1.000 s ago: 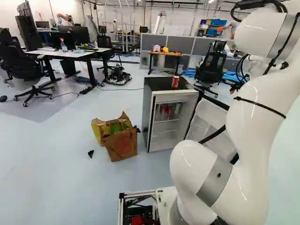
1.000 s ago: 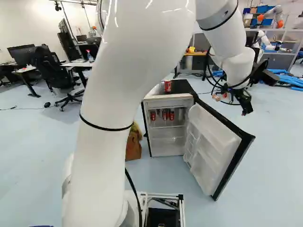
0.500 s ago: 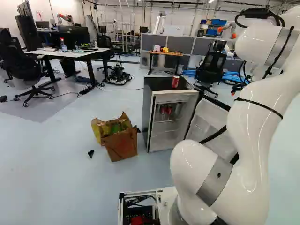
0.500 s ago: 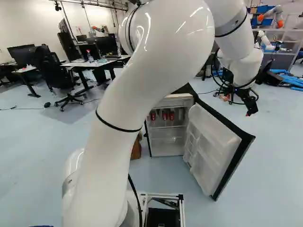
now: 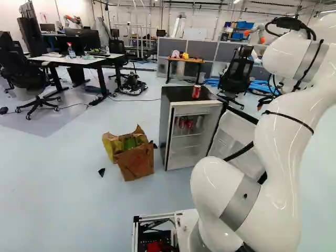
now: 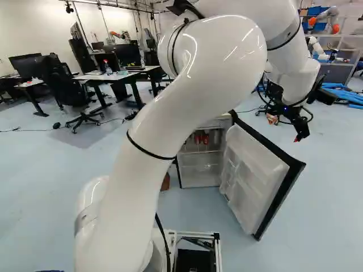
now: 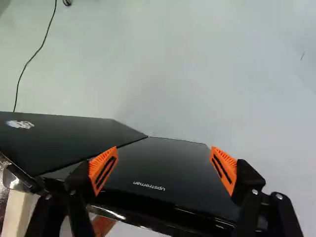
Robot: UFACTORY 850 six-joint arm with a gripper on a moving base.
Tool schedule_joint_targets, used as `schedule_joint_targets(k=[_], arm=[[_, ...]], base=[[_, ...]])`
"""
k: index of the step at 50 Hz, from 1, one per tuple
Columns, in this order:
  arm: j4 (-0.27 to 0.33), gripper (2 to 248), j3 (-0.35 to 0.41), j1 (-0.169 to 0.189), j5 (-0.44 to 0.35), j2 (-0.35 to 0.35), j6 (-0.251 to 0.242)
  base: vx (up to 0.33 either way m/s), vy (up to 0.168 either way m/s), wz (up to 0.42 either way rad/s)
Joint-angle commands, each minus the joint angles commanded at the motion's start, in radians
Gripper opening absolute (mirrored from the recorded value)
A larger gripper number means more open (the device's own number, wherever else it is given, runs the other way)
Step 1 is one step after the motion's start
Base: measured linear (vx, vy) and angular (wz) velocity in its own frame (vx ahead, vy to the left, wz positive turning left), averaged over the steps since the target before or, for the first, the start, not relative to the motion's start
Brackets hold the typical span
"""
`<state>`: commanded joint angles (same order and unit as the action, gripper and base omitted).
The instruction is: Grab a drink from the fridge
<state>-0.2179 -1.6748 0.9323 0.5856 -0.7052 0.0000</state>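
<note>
Tool [image 6: 300,131] w/ fingers [image 7: 103,170] spread apart, fridge door [image 7: 168,170] ahead.

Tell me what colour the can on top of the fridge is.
The can on the fridge is red; the left base view shows it best.

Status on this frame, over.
Gripper open, nothing held. Red cans inside fridge, another can on top. Open door possibly in the way.

Fridge [image 5: 176,94]: upright, black top, door [image 6: 252,175] open to the right. Red can [image 5: 196,92]: upright on top, toward the right. More red cans [image 5: 182,123]: upper shelf inside
</note>
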Motion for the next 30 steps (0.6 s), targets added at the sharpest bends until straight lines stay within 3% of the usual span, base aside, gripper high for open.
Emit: schedule_joint_targets(k=[30], arm=[[0.002, 247, -0.049, -0.001, 0.021, -0.070, 0.000]], base=[[0.000, 0.000, 0.000]])
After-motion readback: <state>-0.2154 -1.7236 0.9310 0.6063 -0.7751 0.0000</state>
